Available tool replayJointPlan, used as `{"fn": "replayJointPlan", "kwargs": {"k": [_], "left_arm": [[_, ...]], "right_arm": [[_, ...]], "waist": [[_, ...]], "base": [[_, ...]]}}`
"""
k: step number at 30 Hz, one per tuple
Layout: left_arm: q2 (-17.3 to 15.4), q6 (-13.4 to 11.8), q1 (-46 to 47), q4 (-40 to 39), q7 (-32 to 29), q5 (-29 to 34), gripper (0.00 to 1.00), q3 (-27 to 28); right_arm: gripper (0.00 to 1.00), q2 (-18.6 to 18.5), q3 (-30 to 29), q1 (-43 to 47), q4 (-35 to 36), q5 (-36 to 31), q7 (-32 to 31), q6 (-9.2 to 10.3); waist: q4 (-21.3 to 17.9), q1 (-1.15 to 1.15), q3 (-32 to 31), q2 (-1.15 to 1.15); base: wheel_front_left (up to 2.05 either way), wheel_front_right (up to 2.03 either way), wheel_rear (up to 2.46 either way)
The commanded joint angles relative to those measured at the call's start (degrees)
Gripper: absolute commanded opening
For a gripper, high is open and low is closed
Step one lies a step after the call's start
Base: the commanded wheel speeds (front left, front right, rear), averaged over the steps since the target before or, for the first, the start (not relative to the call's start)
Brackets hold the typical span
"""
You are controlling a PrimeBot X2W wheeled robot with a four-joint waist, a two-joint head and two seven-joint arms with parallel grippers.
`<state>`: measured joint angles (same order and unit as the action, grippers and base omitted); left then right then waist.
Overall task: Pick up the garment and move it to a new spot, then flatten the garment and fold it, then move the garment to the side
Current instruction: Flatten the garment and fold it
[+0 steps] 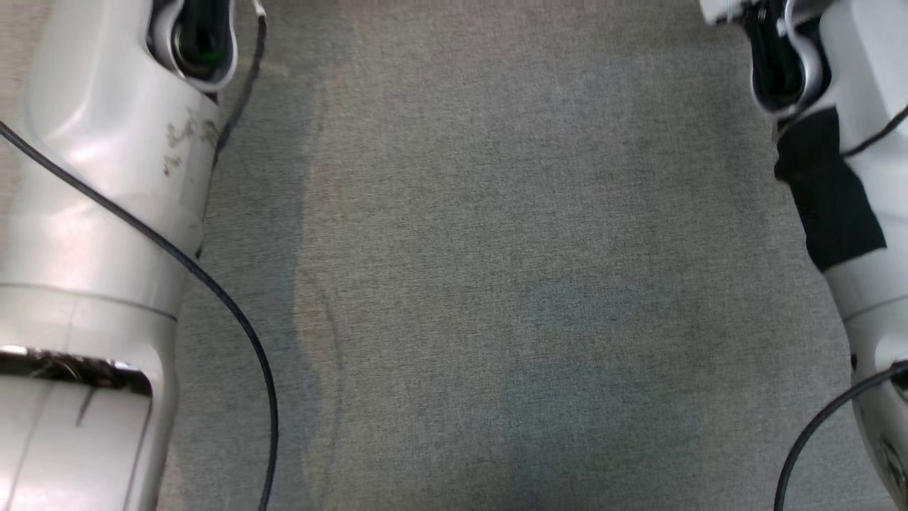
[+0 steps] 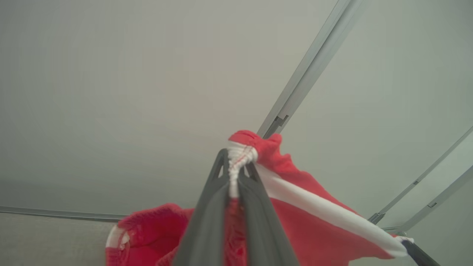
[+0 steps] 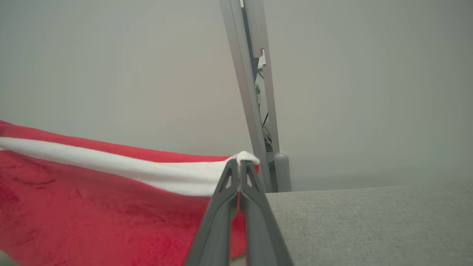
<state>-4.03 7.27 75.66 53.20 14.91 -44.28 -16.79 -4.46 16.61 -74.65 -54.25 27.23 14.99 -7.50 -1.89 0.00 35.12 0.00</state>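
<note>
Plainly, the red garment (image 2: 310, 225) is held by both end effectors and is stretched between them along its white band (image 3: 111, 162). The left end effector (image 2: 236, 162) is clamped on one bunched end of that band, and red cloth is gathered above and beside its dark fingers (image 2: 207, 221). The right end effector (image 3: 239, 165) is pinched tight on the band's other end, where a small white corner is pushed out past the fingertips. In the right wrist view, red cloth is hung below the band at the left; whether its lower edge touches the grey cloth-covered counter (image 3: 369, 221) cannot be told. A grey metal post (image 3: 251, 92) is seen upright behind the counter's far edge. In the head view, the counter is flanked by the pale left forearm (image 1: 92, 213) and right forearm (image 1: 876, 85), and a black patch (image 1: 830, 191) is seen on the right one.
</note>
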Motion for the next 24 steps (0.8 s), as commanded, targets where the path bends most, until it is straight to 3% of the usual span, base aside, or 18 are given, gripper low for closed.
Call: {"fn": "replayJointPlan", "kwargs": {"k": [1,6,11,24], "left_arm": [[-0.12,0.33,-0.55,-0.54,0.26,-0.52,0.00,-0.07],[-0.15,0.22,-8.42,-2.58,0.24,-1.89,0.00,-2.08],[-1.56,0.23,-17.57,-1.51,-0.77,-3.41,0.00,-10.18],[-3.29,0.24,-28.00,2.99,-3.75,-2.95,0.00,-23.11]], "right_arm": [[0.00,-0.71,0.10,0.82,0.13,0.32,0.29,0.02],[0.00,-2.42,3.98,7.08,-0.65,2.71,0.30,0.02],[0.00,-3.57,10.51,13.66,-3.11,5.89,0.14,0.02],[0.00,-5.43,21.11,19.91,-8.93,10.79,-4.86,0.02]], "waist": [[0.93,0.00,-1.10,0.00],[2.89,0.00,-5.45,0.00],[4.05,0.00,-11.28,0.00],[5.69,0.00,-19.00,0.00]], "base": [[0.00,0.00,0.00],[0.00,0.00,0.00],[0.00,0.00,0.00],[0.00,0.00,0.00]]}}
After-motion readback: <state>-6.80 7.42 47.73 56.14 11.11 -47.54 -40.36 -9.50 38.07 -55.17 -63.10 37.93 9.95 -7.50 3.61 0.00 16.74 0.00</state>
